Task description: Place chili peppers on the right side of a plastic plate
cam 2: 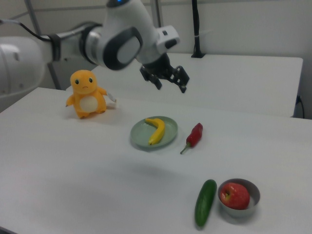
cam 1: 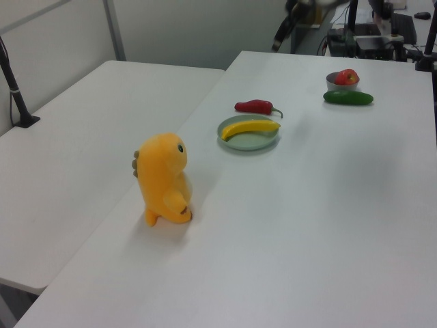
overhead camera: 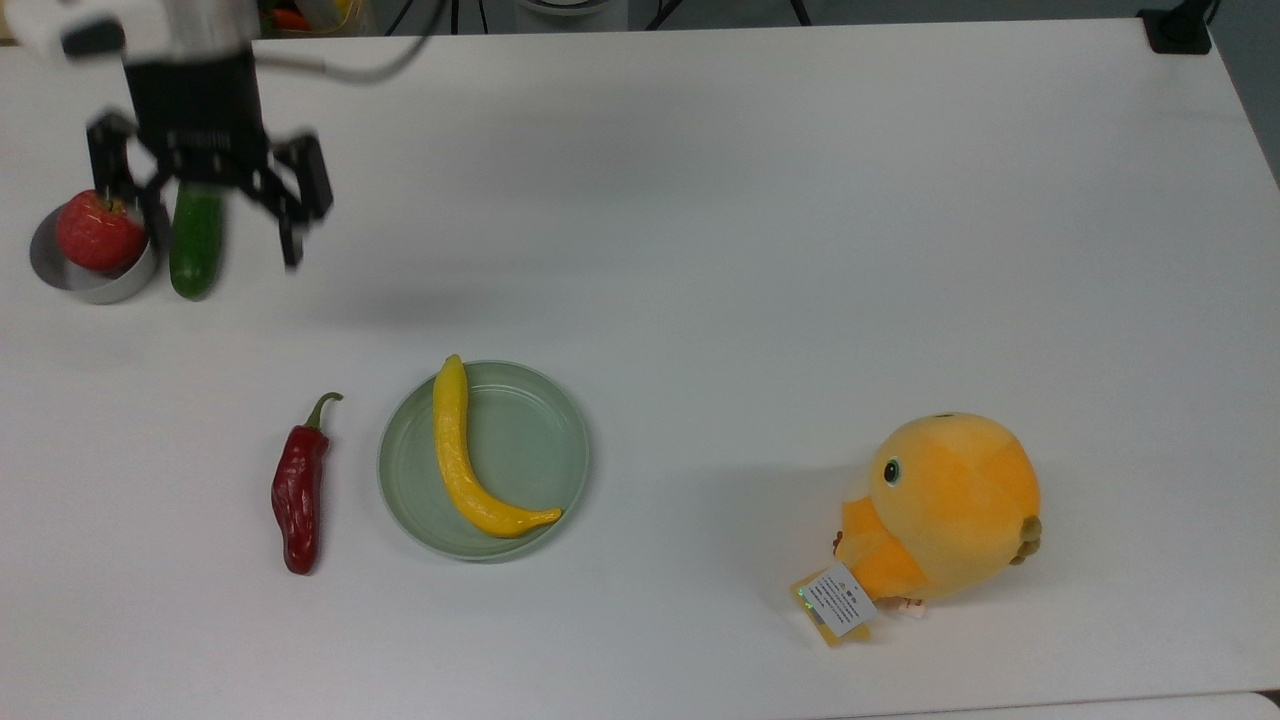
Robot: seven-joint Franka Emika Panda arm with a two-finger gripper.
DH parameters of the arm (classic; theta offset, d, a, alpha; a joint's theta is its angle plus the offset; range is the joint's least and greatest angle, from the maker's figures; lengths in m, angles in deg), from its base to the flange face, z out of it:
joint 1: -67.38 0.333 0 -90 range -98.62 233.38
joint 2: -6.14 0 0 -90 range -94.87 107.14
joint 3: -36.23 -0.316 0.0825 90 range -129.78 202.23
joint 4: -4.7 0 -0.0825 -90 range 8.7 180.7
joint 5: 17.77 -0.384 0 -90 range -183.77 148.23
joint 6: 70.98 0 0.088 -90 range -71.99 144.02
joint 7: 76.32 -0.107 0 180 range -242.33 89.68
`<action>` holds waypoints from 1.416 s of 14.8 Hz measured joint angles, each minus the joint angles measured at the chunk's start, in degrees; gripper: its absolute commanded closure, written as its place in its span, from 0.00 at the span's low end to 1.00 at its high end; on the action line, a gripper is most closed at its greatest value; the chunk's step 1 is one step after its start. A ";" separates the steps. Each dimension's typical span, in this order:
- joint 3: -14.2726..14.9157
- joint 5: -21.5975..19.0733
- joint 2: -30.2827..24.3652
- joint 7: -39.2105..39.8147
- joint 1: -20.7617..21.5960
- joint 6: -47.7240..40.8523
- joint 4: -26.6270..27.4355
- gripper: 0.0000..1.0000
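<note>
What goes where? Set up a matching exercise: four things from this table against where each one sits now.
Things:
1. chili pepper
2. yellow fruit
3. apple
4. cucumber

Places:
A. in the grey metal bowl
B. on the bare table beside the plate, apart from it
C. across the plate
D. on the table next to the bowl

Pairs: 1-B, 2-C, 3-A, 4-D
</note>
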 measured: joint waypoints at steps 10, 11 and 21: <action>-0.77 -0.51 -19.47 -16.30 3.03 -37.77 1.70 0.00; -1.15 -0.57 -20.37 -17.02 3.95 -39.38 1.84 0.00; -8.72 -0.62 -22.04 -13.55 5.37 -36.69 7.50 0.00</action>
